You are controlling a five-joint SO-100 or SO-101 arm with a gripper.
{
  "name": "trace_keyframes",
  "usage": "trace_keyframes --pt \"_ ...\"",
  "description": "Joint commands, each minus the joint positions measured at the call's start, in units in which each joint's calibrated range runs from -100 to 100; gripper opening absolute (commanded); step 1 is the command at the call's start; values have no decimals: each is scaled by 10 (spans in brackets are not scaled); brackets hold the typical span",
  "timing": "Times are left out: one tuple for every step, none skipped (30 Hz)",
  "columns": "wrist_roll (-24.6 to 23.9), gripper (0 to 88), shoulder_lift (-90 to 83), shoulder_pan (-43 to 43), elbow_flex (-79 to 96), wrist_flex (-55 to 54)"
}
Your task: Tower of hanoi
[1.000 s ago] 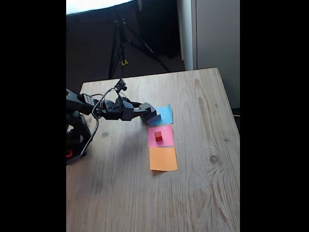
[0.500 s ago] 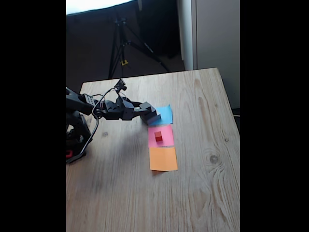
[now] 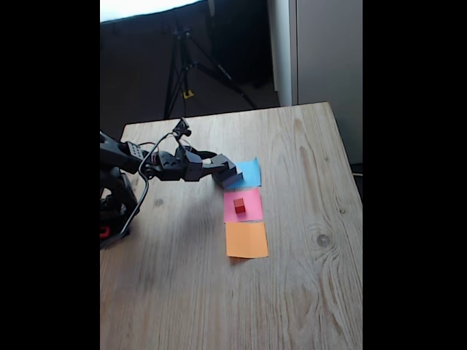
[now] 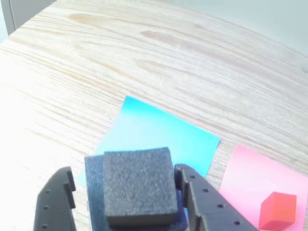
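- My gripper (image 4: 127,204) stands with its two fingers on either side of the stack of blocks on the blue paper square (image 4: 154,137). One finger is close to the right side of the stack and the other has a small gap on the left, so I judge it not yet clenched on anything.
- In the wrist view the medium black block (image 4: 138,185) lies on top of the large flat grey block (image 4: 94,192), at the near corner of the blue paper.
- To do this step well, I should take only the upper block. The fingers must close at its height, not lower, or the grey block will come up too.
- I should close slowly and evenly, because the foam looks soft and may tilt.
- The tiny red cube (image 3: 239,205) sits on the pink paper square (image 3: 250,208), just beside the blue one.
- The orange paper square (image 3: 246,239) is bare, with open table (image 3: 306,292) around it.
- I should lift straight up first, then pass high above the red cube.
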Motion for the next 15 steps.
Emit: trace_keyframes --pt "-65 242 -64 -2 -51 43" --pt "-78 242 -77 -3 -59 61" --pt "-97 241 -93 -3 -71 87" --pt "-100 239 -107 -2 -84 120" --pt "-112 239 -122 -1 -99 152" --pt "-127 238 -134 0 -112 176" --pt "-133 204 -147 1 -128 205" --pt "-143 178 -157 2 -143 229" --pt "-154 152 -170 2 -162 260" --pt "-167 119 -181 2 -186 301" --pt "-185 85 -190 4 -219 352" --pt "-209 38 -197 5 -264 421" --pt "-224 3 -200 7 -304 482" --pt "-242 2 -204 9 -347 546" --pt "-252 2 -206 10 -386 601"
